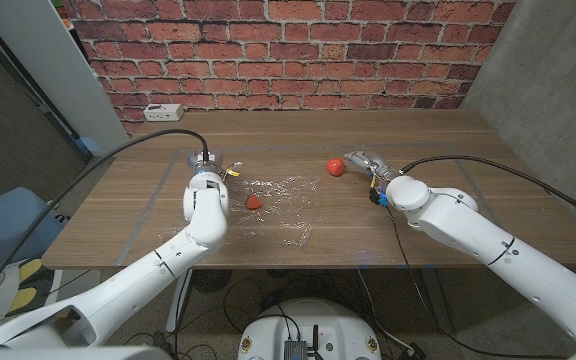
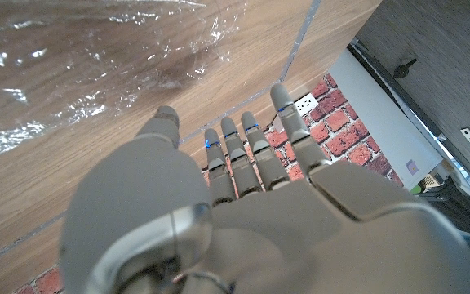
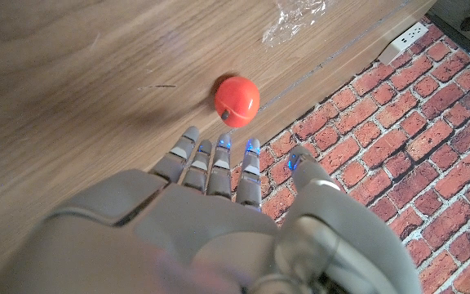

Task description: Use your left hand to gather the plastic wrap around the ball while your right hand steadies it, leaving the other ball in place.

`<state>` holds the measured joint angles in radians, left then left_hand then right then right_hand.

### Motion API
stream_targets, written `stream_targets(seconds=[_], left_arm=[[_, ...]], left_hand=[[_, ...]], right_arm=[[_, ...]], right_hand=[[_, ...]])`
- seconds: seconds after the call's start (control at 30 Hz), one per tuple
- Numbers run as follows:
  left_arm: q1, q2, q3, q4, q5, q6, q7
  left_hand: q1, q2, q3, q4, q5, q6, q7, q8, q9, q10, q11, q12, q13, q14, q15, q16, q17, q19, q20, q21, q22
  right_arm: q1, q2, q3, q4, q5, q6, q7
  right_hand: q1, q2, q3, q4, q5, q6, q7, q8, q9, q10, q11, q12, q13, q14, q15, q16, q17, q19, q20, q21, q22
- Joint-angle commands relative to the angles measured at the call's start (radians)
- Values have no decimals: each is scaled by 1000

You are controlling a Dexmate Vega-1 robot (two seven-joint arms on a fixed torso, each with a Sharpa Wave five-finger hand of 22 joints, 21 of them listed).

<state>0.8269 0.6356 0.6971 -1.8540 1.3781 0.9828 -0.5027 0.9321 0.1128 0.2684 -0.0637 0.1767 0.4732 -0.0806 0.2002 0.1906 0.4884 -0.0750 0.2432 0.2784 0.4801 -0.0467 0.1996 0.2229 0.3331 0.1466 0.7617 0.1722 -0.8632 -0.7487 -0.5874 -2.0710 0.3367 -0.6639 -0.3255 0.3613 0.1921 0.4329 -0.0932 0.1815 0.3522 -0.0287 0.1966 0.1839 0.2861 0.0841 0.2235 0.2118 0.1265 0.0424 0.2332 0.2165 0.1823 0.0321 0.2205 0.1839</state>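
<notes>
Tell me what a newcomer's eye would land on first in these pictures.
Two red balls stand out against the wooden table: one ball lies on a crinkled sheet of clear plastic wrap near the middle, the other ball sits on bare wood further back, to the right. The left hand is at the wrap's left edge, and the right hand, fingers apart, is just beside the bare-wood ball.
</notes>
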Motion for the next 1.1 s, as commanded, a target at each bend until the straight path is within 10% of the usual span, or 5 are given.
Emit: stream_targets(seconds=[0.03,1.1], left_arm=[[-68,9,47,64,1,9,-102],[-208,21,174,193,-70,32,-197]], left_hand=[[-3,-22,-1,-11,0,6,-14,-2,3,10,-3,-6,1,-10,-14,-3,-2,-7,-1,-4,2],[9,-1,26,-36,2,-30,-19,-9,3,0,3,-22,-20,29,-19,10,-22,0,-17,-30,4]], right_arm=[[22,2,-27,-15,-16,-46,11],[25,9,-25,-28,-14,-78,0]], right_hand=[[13,-1,6,1,5,8,1,8,2,9,-1,3,1,9,0,4,2,11,-2,4,2],[24,-6,12,8,3,21,3,7,3,18,-1,3,2,12,-2,7,6,14,-2,4,2]])
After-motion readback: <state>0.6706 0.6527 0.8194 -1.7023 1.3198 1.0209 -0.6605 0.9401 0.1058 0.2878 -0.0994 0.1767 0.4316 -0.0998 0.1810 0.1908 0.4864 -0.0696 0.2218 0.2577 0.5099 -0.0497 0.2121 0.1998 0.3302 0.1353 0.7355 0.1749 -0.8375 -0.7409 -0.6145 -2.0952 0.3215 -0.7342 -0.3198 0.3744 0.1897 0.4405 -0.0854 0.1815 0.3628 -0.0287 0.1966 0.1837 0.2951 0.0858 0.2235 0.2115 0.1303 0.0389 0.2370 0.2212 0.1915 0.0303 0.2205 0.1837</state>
